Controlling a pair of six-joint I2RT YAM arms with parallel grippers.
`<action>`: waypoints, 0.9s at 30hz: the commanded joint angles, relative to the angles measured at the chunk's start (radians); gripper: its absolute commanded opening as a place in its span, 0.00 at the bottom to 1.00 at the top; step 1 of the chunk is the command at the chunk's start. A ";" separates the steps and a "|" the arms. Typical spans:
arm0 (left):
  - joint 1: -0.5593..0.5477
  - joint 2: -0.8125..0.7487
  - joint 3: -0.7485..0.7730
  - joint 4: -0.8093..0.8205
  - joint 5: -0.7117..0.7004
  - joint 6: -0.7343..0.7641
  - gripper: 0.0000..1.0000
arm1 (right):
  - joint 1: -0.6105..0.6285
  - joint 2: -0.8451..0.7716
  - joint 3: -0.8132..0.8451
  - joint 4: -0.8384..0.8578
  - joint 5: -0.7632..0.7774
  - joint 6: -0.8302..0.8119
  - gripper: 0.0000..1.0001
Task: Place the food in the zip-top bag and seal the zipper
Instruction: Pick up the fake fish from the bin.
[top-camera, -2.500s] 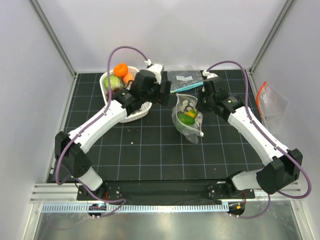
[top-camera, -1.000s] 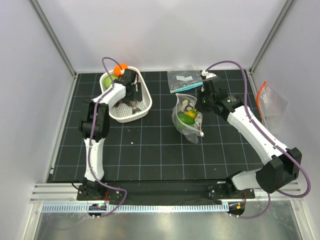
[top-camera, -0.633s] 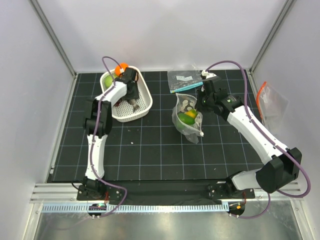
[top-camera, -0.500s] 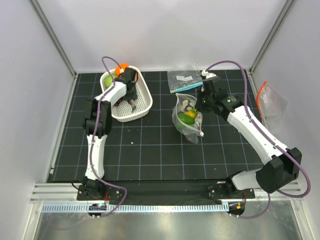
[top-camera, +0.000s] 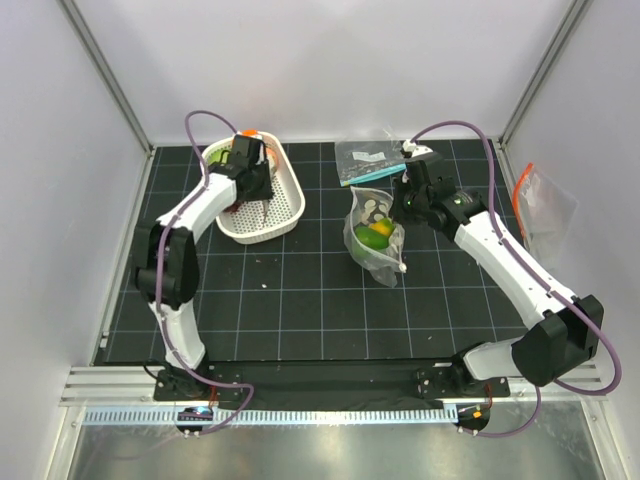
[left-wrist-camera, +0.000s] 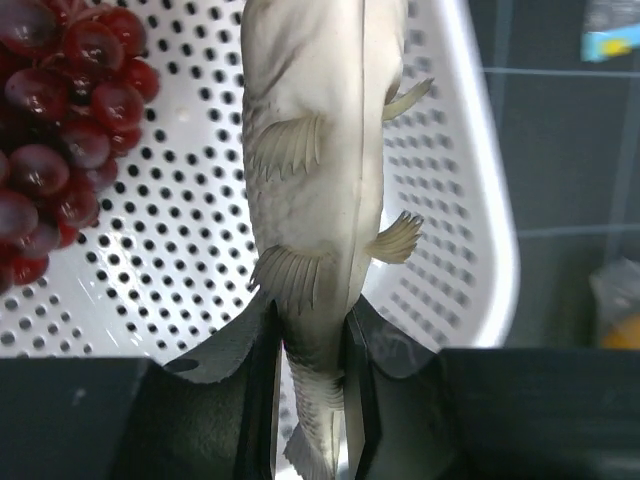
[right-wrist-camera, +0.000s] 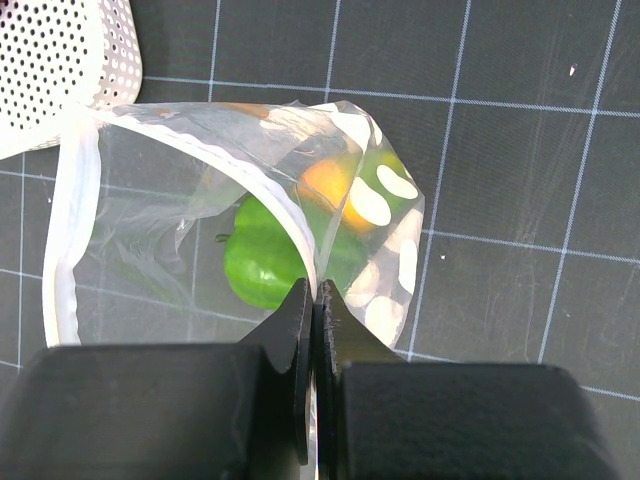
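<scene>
My left gripper is shut on the tail end of a pale grey toy fish, which hangs over the white basket. Purple grapes lie in the basket beside it. In the top view the left gripper is over the basket. The white-dotted zip-top bag stands open on the mat. A green pepper and a yellow piece lie inside it. My right gripper is shut on the bag's zipper edge and holds the mouth up.
A smaller clear bag with a teal strip lies behind the dotted bag. Another clear bag with an orange strip leans at the right wall. Green and orange food show at the basket's far end.
The left gripper has closed on the fish in the basket, and the left arm's elbow has swung out to the left. The right arm and the bag have not moved.
</scene>
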 joint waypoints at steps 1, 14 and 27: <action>-0.050 -0.154 -0.049 0.063 0.074 0.008 0.16 | -0.005 -0.019 0.015 0.034 -0.004 -0.009 0.01; -0.263 -0.487 -0.224 0.085 0.178 -0.021 0.17 | -0.005 0.007 0.038 0.048 -0.005 -0.005 0.01; -0.444 -0.664 -0.333 0.051 0.394 -0.153 0.16 | -0.003 0.020 0.038 0.080 -0.004 0.014 0.01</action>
